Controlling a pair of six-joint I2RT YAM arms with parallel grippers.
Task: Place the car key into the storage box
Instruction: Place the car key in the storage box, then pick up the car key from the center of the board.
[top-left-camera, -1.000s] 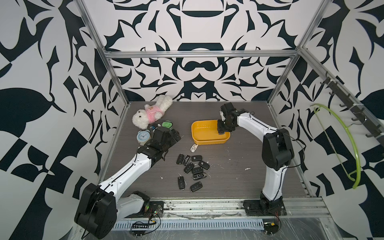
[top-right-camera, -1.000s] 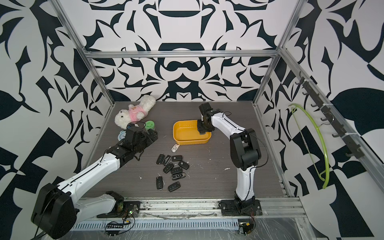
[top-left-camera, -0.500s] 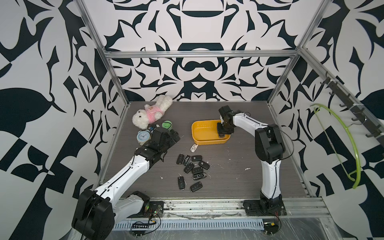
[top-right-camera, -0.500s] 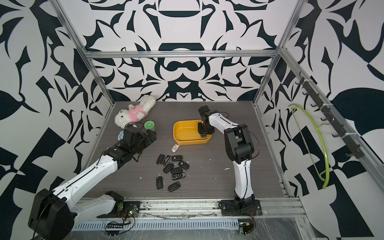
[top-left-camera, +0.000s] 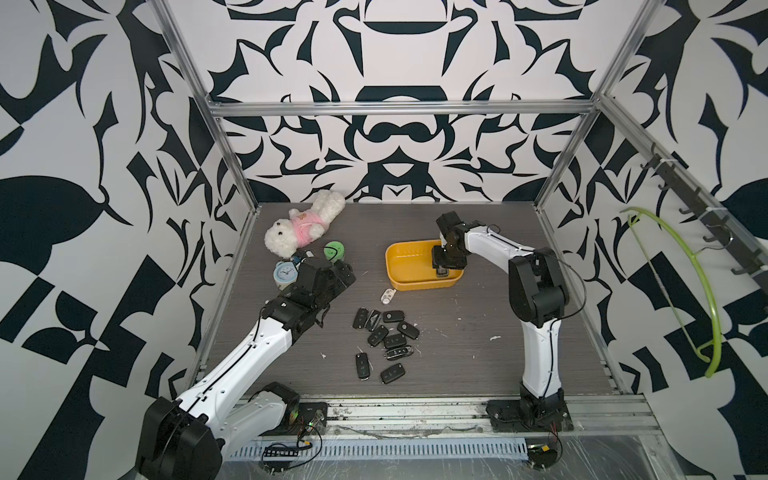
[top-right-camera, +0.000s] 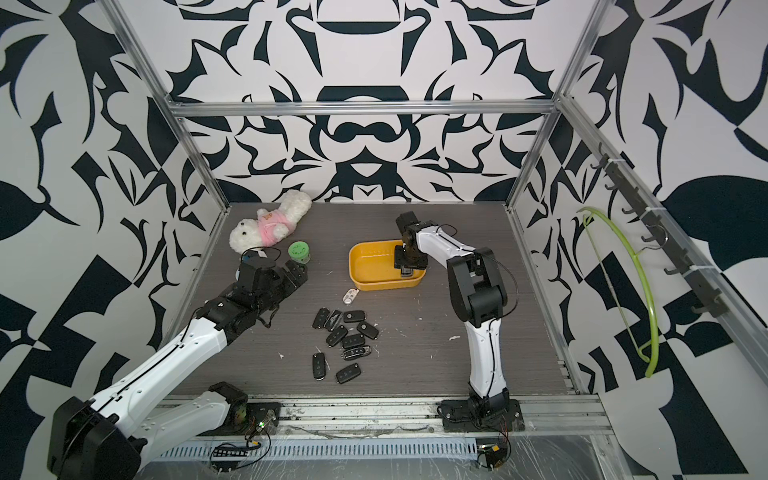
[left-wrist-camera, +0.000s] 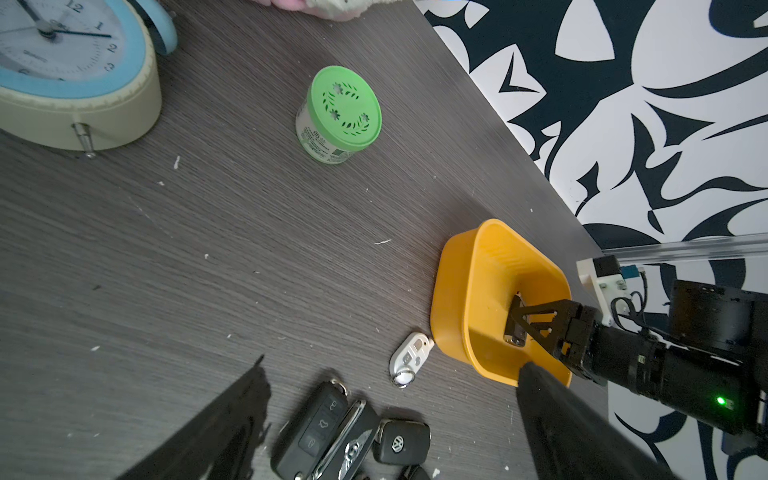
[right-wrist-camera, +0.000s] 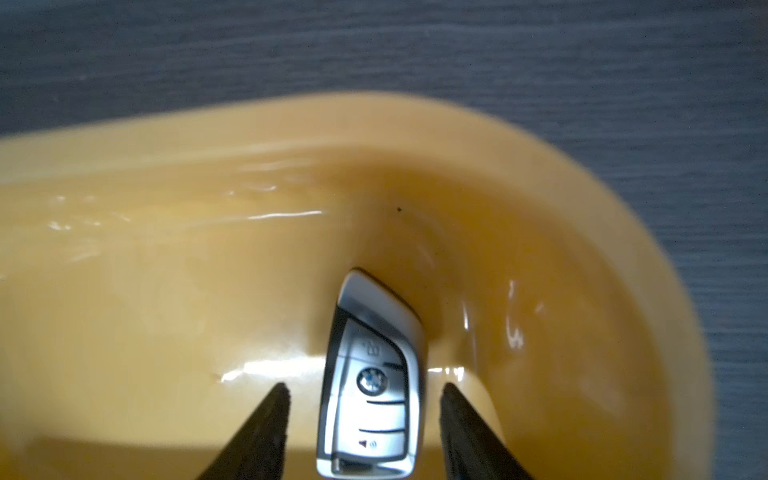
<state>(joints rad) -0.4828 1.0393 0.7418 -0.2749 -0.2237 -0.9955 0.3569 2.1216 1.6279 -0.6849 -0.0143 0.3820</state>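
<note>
A silver and black car key (right-wrist-camera: 374, 382) lies inside the yellow-orange storage box (right-wrist-camera: 208, 166), near one rounded end. My right gripper (right-wrist-camera: 365, 388) is open around the key, with a gap showing on each side of it. Both top views show this gripper (top-left-camera: 441, 266) (top-right-camera: 406, 266) pointing down into the box (top-left-camera: 419, 284) (top-right-camera: 386, 284) at its right end. My left gripper (top-left-camera: 345, 272) (left-wrist-camera: 392, 365) is open and empty, hovering left of the box. The left wrist view shows the box (left-wrist-camera: 453, 299) with the right gripper's fingers (left-wrist-camera: 536, 316) in it.
A pile of several black car keys (top-left-camera: 384, 332) lies in front of the box, and a white fob (top-left-camera: 388, 296) sits by its front wall. Far left stand a blue alarm clock (top-left-camera: 284, 273), a green jar (top-left-camera: 334, 249) and a white plush toy (top-left-camera: 303, 228).
My right gripper has opened and let go of the car key, which now rests in the box. The left arm has barely moved.
</note>
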